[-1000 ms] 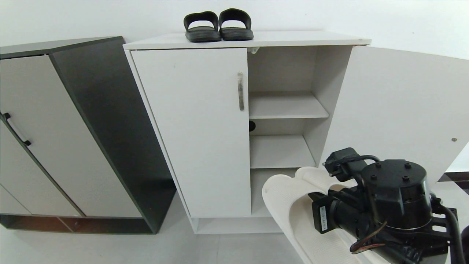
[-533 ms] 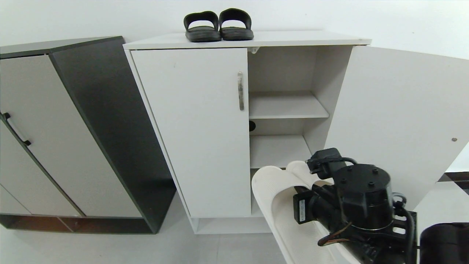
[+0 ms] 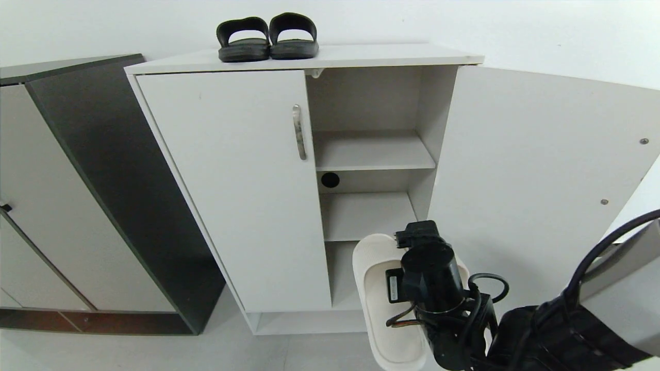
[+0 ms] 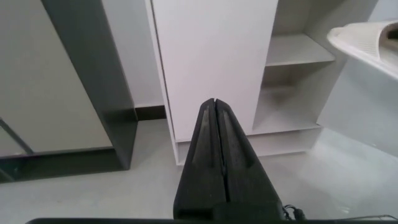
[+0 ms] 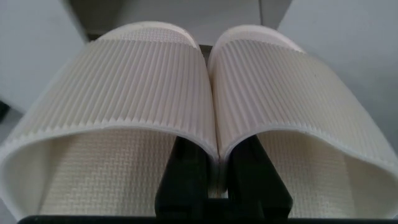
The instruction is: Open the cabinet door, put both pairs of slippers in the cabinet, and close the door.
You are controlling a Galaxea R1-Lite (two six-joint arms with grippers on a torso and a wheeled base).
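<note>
Right fingers (image 5: 185,177) clamp the white slippers (image 5: 124,93) by their touching inner straps, low in front of the cabinet's (image 3: 392,52) open side. Left fingers (image 4: 206,155) are pressed together, empty. Black slippers (image 3: 268,38) sit on the cabinet top.

White cabinet (image 3: 361,53): right door (image 3: 526,170) swung wide open, left door (image 3: 237,180) shut. Black slippers (image 3: 268,37) side by side on cabinet top. White slippers (image 3: 372,275), ribbed straps, pressed together in right pincer (image 5: 219,183), before lower shelves, toes toward cabinet.
</note>
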